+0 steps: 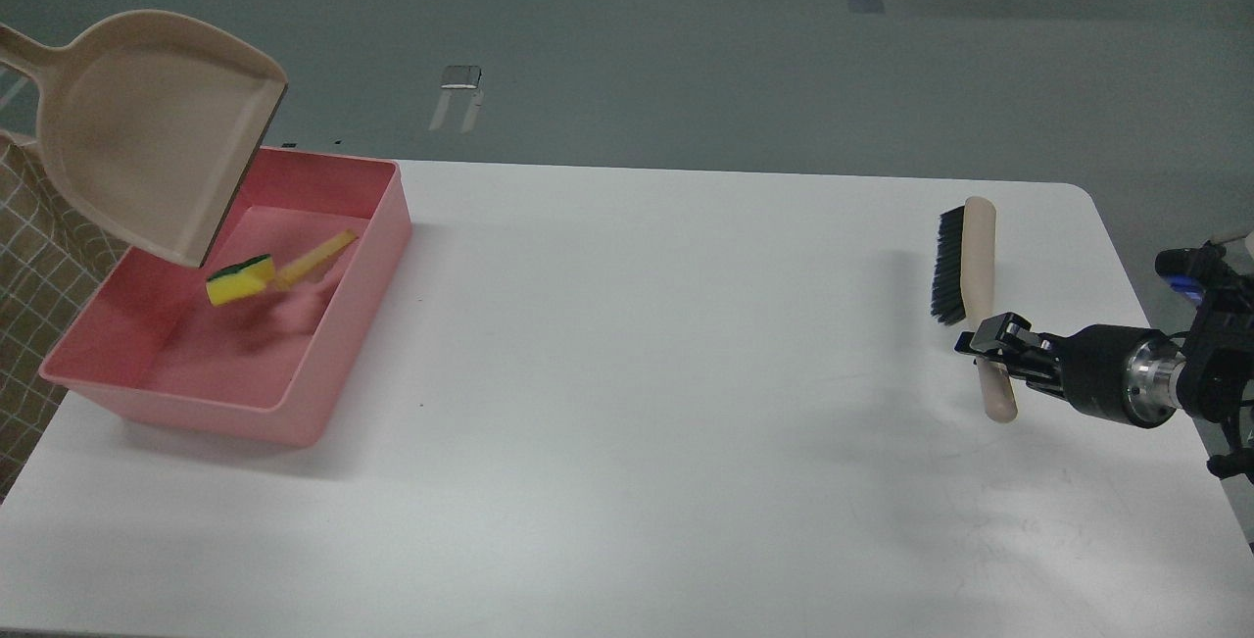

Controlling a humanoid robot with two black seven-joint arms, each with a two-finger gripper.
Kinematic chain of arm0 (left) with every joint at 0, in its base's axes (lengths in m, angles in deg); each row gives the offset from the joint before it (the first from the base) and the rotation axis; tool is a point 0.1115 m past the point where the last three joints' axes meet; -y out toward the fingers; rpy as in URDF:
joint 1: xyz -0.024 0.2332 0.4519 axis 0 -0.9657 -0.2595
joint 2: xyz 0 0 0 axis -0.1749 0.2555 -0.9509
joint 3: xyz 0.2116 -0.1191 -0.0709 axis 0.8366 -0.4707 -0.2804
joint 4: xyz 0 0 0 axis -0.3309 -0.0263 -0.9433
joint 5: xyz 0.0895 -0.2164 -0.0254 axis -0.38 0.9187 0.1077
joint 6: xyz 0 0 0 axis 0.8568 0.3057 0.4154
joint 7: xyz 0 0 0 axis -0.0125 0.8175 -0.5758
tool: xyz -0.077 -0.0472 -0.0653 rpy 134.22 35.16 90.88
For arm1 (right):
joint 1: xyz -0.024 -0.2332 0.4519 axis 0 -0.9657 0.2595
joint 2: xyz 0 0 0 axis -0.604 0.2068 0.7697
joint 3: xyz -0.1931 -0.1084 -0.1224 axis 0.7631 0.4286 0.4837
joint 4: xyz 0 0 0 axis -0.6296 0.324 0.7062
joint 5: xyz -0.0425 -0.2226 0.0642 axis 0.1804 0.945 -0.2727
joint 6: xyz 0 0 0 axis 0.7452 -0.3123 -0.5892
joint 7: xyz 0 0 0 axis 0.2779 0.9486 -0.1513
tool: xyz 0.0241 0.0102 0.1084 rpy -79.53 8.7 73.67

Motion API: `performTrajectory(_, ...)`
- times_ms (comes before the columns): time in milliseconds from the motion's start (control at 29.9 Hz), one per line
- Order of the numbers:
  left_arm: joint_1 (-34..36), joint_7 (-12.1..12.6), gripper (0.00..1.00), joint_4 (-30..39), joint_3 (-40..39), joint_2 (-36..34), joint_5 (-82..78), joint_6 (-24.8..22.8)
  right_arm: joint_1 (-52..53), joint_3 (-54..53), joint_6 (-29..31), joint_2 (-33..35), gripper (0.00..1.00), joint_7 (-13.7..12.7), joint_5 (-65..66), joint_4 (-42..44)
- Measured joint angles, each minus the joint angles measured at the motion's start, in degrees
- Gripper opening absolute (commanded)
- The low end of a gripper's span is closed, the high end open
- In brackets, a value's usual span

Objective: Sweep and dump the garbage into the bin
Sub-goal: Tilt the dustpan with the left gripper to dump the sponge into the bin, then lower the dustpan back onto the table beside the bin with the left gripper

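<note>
The beige dustpan [147,138] hangs tilted over the far left end of the pink bin [377,236], its mouth pointing down and its pan empty. Its handle runs off the left edge, and my left gripper is out of view. The yellow sponge with the green face [240,280] and the bread wedge [315,259], blurred and seen edge-on, are inside the bin just below the pan's lip. My right gripper [989,339] is shut on the handle of the hand brush [965,256] at the table's right side.
The white table [637,373] carries the bin at its left end and the brush at its right. A checked brown cloth [39,266] lies beyond the table's left edge. Grey floor lies behind.
</note>
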Motion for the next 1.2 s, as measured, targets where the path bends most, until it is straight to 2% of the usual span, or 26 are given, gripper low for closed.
performTrajectory(301,0.2,0.0,0.14,0.1,-0.8,0.0,-0.1,0.3,0.0,0.0,0.0,0.0,0.0,0.0,0.0,0.0)
performTrajectory(435,0.8,0.5,0.14,0.6,-1.7,0.0,0.6,-2.0,0.0,0.0,0.0,-0.1,0.0,0.0,0.0,-0.1)
performTrajectory(535,1.0,1.6,0.14,0.7,-4.7,-0.1,2.8,-5.8,0.0,0.0,0.0,-0.1,0.0,0.0,-0.1,-0.1)
performTrajectory(736,1.0,6.9,0.14,0.8,-11.3,-0.1,8.4,-15.7,0.1,-0.1,0.0,-0.1,0.0,0.0,-0.1,-0.2)
performTrajectory(836,1.0,9.1,0.14,1.1,-13.6,-0.1,10.5,-19.0,0.2,-0.1,0.0,-0.1,0.0,0.0,-0.1,-0.2)
performTrajectory(1103,1.5,16.9,0.14,5.7,-15.4,1.5,17.7,-21.4,0.5,-0.3,0.0,-0.1,0.0,0.0,-0.1,-0.2)
performTrajectory(1204,1.6,21.1,0.14,9.3,-15.5,3.5,18.2,-20.7,0.5,-0.3,0.0,-0.1,0.0,0.0,-0.1,-0.2)
